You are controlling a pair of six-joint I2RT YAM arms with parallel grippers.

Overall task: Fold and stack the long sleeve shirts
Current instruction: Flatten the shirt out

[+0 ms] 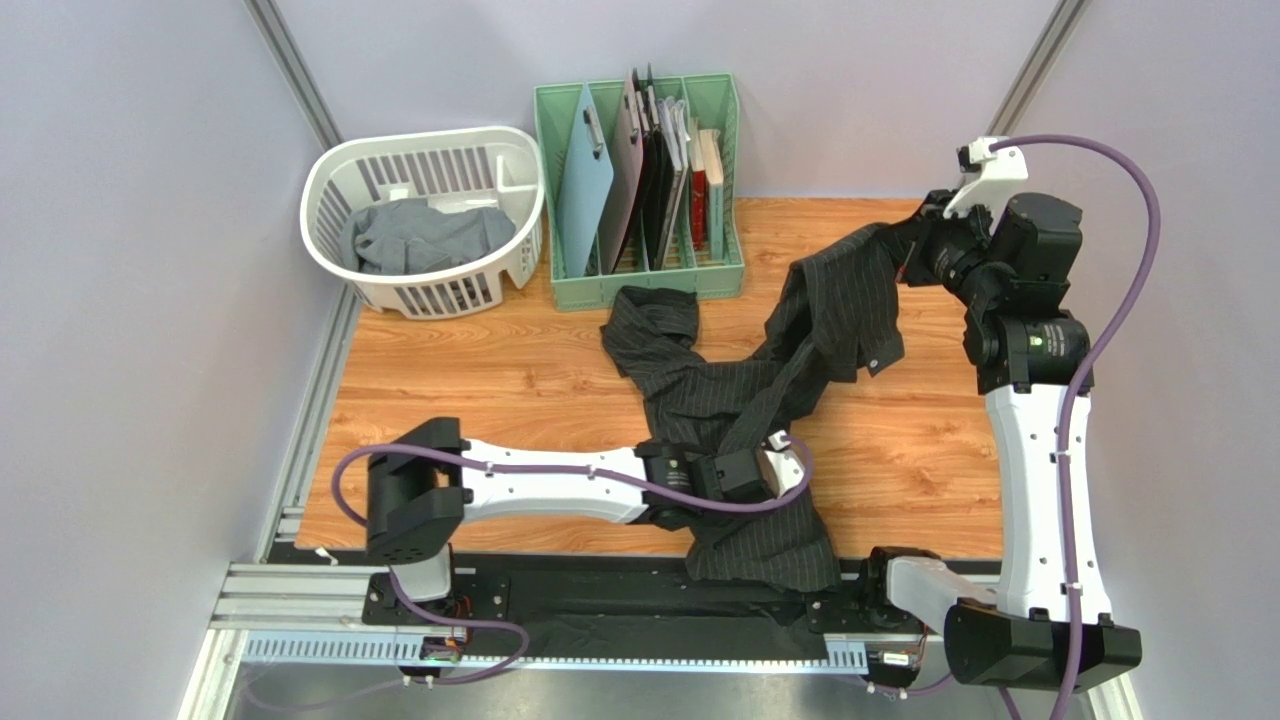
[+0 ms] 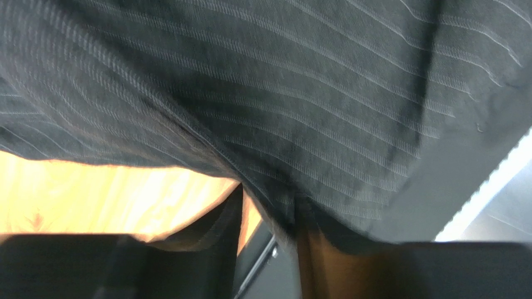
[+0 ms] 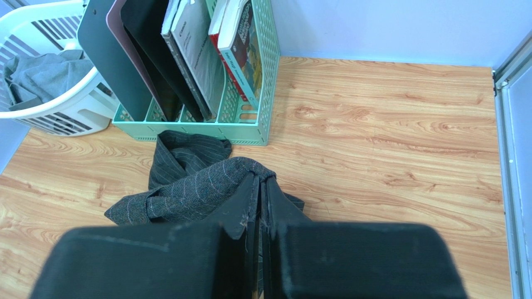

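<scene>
The black pinstriped shirt (image 1: 736,398) sprawls crumpled and unfolded in front of the green rack (image 1: 639,285), one end raised to the rack's right and the other trailing away from it, while the plain grey shirt (image 1: 428,237) lies bunched in the white basket (image 1: 436,294) just left of the rack.
</scene>
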